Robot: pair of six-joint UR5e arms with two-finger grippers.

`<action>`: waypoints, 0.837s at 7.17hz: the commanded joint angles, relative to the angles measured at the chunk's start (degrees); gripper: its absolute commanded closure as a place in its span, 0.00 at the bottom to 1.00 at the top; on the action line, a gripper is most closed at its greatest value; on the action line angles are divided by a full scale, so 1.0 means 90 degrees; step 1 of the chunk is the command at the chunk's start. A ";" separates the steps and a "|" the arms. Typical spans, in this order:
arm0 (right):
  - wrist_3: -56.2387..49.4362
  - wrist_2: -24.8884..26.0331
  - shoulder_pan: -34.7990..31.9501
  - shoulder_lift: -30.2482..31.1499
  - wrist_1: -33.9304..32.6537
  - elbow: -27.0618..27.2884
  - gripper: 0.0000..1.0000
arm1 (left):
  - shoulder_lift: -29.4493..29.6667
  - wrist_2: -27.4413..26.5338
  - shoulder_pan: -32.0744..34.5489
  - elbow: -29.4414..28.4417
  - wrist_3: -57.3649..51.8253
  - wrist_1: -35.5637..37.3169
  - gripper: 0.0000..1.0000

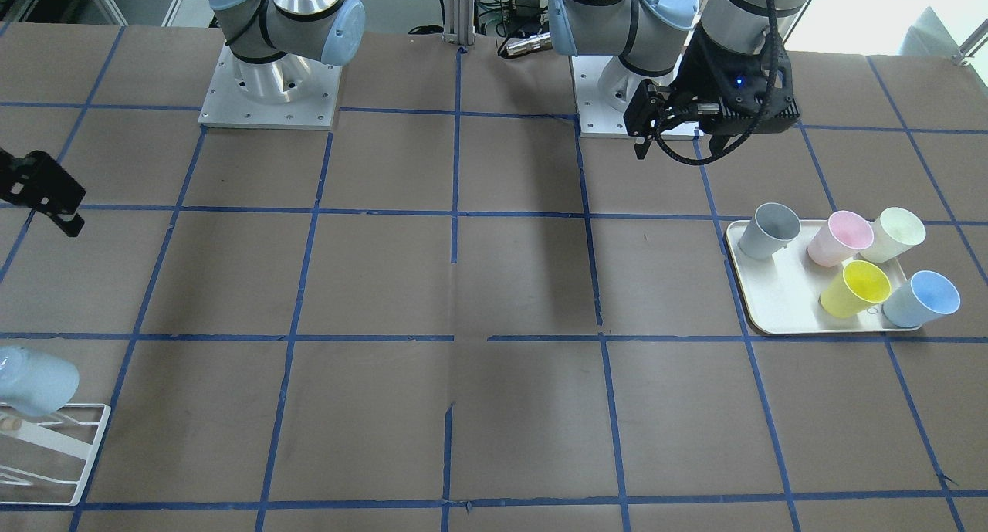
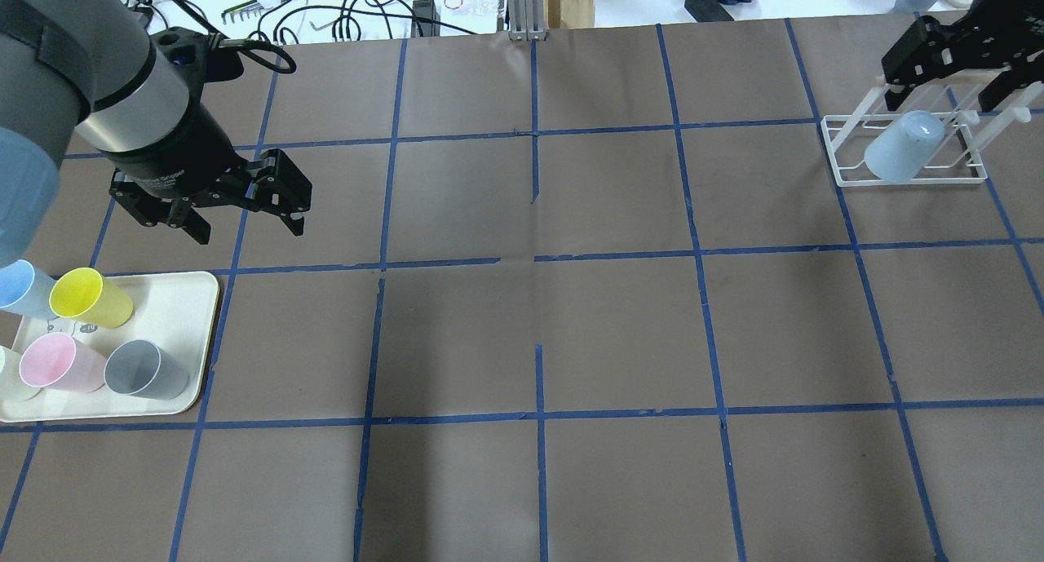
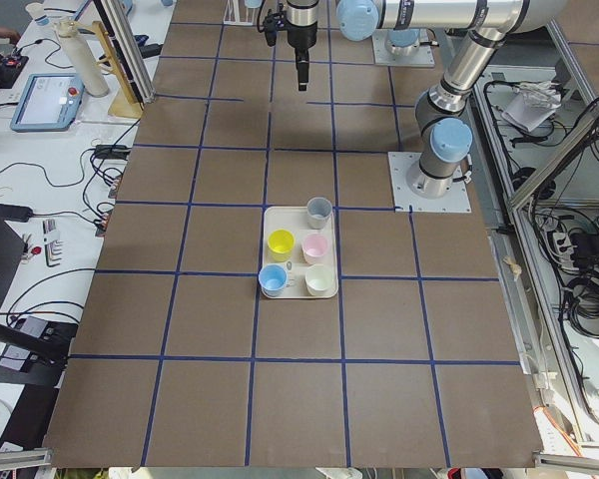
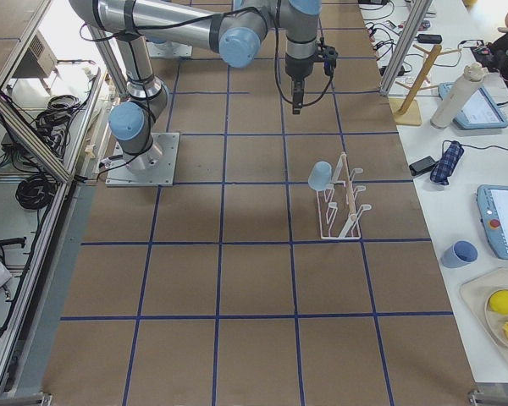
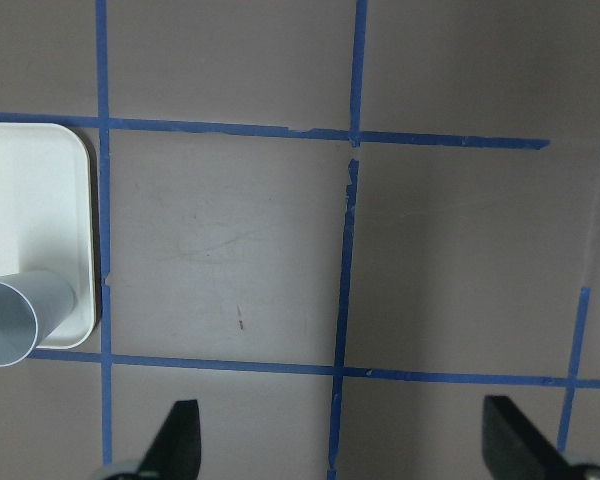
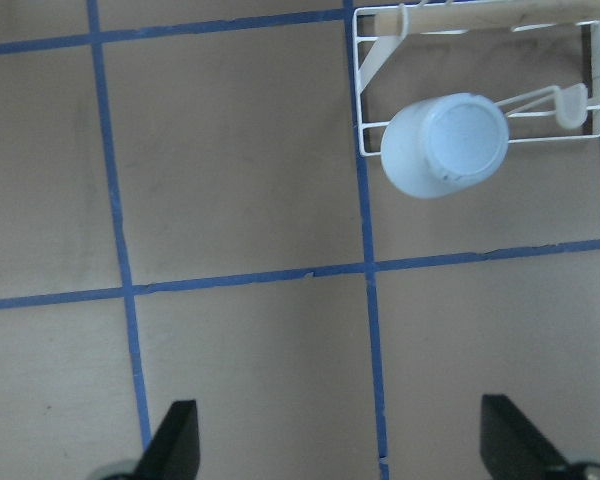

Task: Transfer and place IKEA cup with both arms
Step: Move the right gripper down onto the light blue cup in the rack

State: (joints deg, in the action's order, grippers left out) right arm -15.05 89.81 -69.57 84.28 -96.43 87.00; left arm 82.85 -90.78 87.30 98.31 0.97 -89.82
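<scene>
While the left gripper (image 2: 247, 229) and right gripper (image 2: 942, 99) hover spread wide and empty, the IKEA cup (image 1: 922, 300) stands upright, mouth up, on the left tray (image 1: 779, 300) beside the yellow cup (image 1: 855, 289), pink cup (image 1: 837, 238), cream cup (image 1: 895, 235) and grey cup (image 1: 768, 231). A paler blue cup (image 2: 901, 148) hangs tilted on the far-right rack (image 2: 913, 182).

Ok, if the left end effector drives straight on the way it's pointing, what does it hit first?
Likely the bare table by a blue tape crossing; the tray sits off to the side of the left end effector. Depth unclear.

Left pincer (image 2: 245, 227) and right pincer (image 2: 944, 97) hang spread wide.
</scene>
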 commanded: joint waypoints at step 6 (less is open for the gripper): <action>-0.1785 -0.0047 0.0445 -0.1796 -0.1795 -0.0037 0.00 | 0.0109 0.0018 -0.0002 0.0521 0.0106 0.0771 0.00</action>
State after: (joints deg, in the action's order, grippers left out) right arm -30.87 89.35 -65.61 69.15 -111.50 86.88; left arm 82.93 -90.86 87.37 102.52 1.49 -84.19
